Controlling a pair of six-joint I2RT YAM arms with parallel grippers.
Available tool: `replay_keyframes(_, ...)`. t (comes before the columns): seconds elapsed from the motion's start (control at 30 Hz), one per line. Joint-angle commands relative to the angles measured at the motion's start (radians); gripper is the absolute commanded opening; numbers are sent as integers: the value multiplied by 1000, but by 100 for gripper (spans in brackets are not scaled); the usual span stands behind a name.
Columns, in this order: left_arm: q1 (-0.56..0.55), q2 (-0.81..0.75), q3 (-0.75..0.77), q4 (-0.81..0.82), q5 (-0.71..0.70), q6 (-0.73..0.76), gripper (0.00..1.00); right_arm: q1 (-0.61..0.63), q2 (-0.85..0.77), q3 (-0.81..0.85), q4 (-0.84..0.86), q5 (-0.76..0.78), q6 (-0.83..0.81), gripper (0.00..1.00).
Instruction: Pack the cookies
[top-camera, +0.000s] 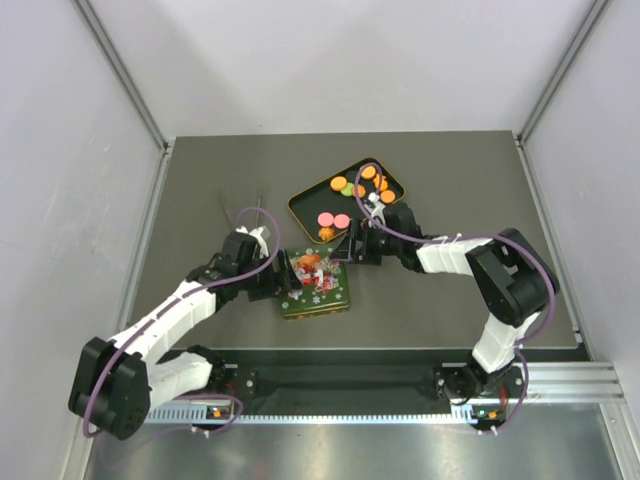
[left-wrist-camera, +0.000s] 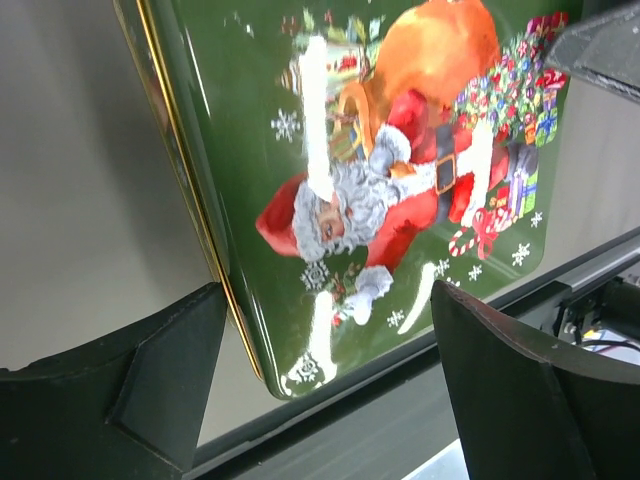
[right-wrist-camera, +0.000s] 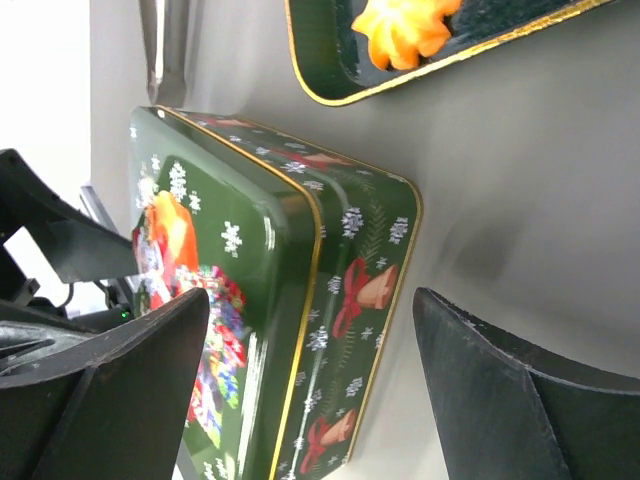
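Observation:
A green Christmas tin with a Santa lid lies closed on the table; it fills the left wrist view and shows side-on in the right wrist view. Behind it stands an open green tray holding orange, pink and green cookies; one orange cookie shows in the right wrist view. My left gripper is open at the tin's left edge, fingers straddling its corner. My right gripper is open at the tin's right side, fingers empty.
The dark table mat runs to a metal rail at the near edge. White walls enclose the left, right and back. Purple cables loop over both arms.

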Motion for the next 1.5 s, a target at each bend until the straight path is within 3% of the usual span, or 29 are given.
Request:
replay_keyframes(0.0,-3,34,65,2,2,68,88,21,-65,-14,62,-6,5,83)
replay_keyframes(0.4,-5,77,98,-19,-1,97,87,31,-39,-17,72,-9,19,82)
replay_keyframes(1.07,-23,157,134,-26,-22,112,86,31,21,-28,115,-16,62,72)
replay_keyframes(1.47,-46,188,160,-35,-36,114,86,24,52,-62,179,-30,100,57)
